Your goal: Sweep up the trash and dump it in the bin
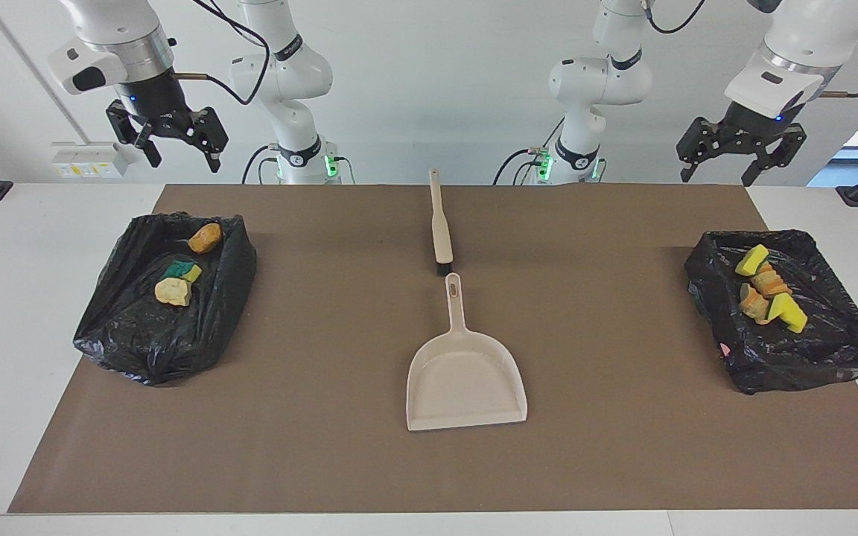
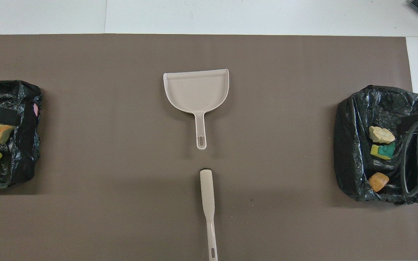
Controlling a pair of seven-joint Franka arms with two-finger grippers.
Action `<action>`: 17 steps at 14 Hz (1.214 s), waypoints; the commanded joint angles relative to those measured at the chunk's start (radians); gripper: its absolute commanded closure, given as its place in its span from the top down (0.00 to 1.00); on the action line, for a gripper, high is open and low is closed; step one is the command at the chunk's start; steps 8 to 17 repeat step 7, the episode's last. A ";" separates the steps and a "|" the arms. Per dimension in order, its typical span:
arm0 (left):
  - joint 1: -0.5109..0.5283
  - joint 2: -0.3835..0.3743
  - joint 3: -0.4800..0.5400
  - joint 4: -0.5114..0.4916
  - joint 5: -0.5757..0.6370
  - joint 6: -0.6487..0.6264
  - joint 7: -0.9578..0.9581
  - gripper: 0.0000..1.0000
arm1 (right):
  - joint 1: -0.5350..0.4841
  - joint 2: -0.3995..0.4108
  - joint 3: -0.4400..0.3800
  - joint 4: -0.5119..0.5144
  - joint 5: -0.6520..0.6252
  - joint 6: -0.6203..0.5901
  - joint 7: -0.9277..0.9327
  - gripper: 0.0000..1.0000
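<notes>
Trash lies in two black-lined bins; both sets of jaws stand apart and hold nothing. Left gripper (image 1: 740,155) hangs raised over the bin (image 1: 839,350) at the left arm's end of the table, which contains yellow and orange scraps (image 1: 768,296). Right gripper (image 1: 168,138) hangs raised above the bin (image 1: 138,342) at the right arm's end, containing three scraps (image 1: 185,269). Dustpan (image 1: 465,376) and brush (image 1: 440,227) lie on the brown mat (image 1: 310,447) at mid-table, brush nearer to the robots.
</notes>
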State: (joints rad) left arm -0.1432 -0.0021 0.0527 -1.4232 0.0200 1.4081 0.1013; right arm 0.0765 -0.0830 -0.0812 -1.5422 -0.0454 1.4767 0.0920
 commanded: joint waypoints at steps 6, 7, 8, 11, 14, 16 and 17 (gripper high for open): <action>0.024 -0.033 -0.004 -0.039 -0.002 -0.009 0.000 1.00 | -0.006 -0.014 -0.002 -0.010 0.009 0.007 -0.008 1.00; 0.025 -0.035 -0.004 -0.040 -0.002 -0.009 0.003 1.00 | -0.006 -0.014 -0.002 -0.010 0.009 0.007 -0.008 1.00; 0.025 -0.035 -0.004 -0.040 -0.002 -0.009 0.003 1.00 | -0.006 -0.014 -0.002 -0.010 0.009 0.007 -0.008 1.00; 0.025 -0.035 -0.004 -0.040 -0.002 -0.009 0.003 1.00 | -0.006 -0.014 -0.002 -0.010 0.009 0.007 -0.008 1.00; 0.025 -0.035 -0.004 -0.040 -0.002 -0.009 0.003 1.00 | -0.006 -0.014 -0.002 -0.010 0.009 0.007 -0.008 1.00; 0.025 -0.035 -0.004 -0.040 -0.002 -0.009 0.003 1.00 | -0.006 -0.014 -0.002 -0.010 0.009 0.007 -0.008 1.00; 0.025 -0.035 -0.004 -0.040 -0.002 -0.009 0.003 1.00 | -0.006 -0.014 -0.002 -0.010 0.009 0.007 -0.008 1.00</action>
